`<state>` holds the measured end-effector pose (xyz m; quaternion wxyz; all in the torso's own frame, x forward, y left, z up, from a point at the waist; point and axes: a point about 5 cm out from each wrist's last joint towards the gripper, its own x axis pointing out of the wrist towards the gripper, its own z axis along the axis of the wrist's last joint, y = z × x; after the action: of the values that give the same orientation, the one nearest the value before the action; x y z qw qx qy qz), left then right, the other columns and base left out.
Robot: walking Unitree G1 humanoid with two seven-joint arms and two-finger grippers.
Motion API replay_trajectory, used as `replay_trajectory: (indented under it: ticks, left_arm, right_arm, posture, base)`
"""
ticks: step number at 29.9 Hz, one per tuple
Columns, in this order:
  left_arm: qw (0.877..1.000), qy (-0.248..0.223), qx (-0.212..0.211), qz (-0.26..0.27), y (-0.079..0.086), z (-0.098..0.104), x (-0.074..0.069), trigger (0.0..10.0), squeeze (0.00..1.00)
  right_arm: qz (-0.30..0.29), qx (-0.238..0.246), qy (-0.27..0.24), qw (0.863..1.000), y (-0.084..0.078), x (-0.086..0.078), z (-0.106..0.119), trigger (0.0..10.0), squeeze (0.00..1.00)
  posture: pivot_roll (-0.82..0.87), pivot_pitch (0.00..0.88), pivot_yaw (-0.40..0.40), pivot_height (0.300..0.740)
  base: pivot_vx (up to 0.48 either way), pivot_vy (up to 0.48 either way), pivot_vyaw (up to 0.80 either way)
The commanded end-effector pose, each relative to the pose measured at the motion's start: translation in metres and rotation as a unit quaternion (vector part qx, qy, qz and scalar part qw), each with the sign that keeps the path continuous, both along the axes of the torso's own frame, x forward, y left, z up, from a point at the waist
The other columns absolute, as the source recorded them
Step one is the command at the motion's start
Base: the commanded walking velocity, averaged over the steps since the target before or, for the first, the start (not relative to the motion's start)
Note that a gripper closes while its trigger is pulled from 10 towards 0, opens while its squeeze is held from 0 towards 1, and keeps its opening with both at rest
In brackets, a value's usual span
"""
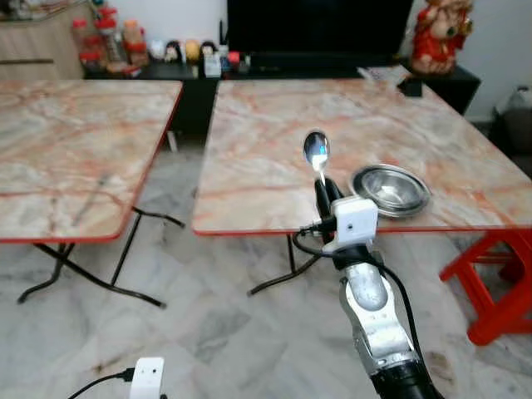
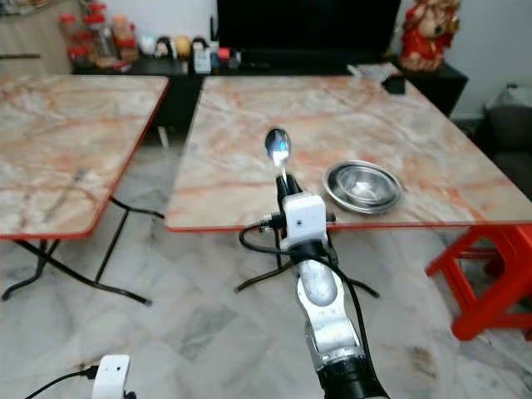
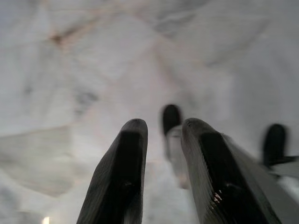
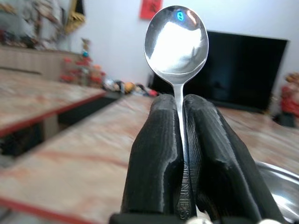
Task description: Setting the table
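A veined marble tabletop (image 1: 274, 125) edged in red carries a round steel bowl (image 1: 390, 189) near its front edge. My right gripper (image 4: 180, 140) pinches a shiny spoon (image 4: 176, 39) upright above that edge. My left gripper (image 3: 161, 140) hangs, fingers narrowly parted.

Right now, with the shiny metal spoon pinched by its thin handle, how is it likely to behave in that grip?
The shiny metal spoon looks rigid, so it should not flop. Its polished, narrow handle, clamped between the right gripper's black fingers, could slip or twist. Standing bowl-up, it seems top-heavy and may tilt when set beside the round steel bowl.
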<state>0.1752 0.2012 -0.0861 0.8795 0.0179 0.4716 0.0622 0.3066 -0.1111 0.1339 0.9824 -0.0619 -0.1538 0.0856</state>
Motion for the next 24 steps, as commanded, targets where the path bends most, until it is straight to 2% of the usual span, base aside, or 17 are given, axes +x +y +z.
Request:
replay_trajectory:
  ticks: [1, 8, 24]
  left_arm:
    - [1.000, -0.004, -0.007, 0.008, 0.0007, -0.0002, -0.0010, 10.0, 0.00]
    - [1.000, -0.014, -0.010, 0.014, 0.0014, 0.0014, 0.0017, 10.0, 0.00]
    - [1.000, -0.013, -0.006, 0.012, 0.0009, 0.0018, 0.0029, 10.0, 0.00]
  right_arm:
    - [-0.004, 0.006, -0.008, 1.000, -0.0002, 0.0021, 0.0061, 10.0, 0.00]
    - [-0.006, 0.000, -0.006, 1.000, -0.0006, 0.0031, 0.0053, 10.0, 0.00]
    - [-0.002, -0.001, -0.009, 1.000, 0.0013, 0.0028, 0.0059, 10.0, 0.00]
  posture:
    - [-0.04, 0.000, -0.007, 0.740]
    - [-0.04, 0.000, -0.006, 0.740]
    - [-0.04, 0.000, -0.006, 0.740]
  base:
    - [0.000, 0.000, 0.00]
    - [0.000, 0.000, 0.00]
    - [0.366, 0.000, 0.06]
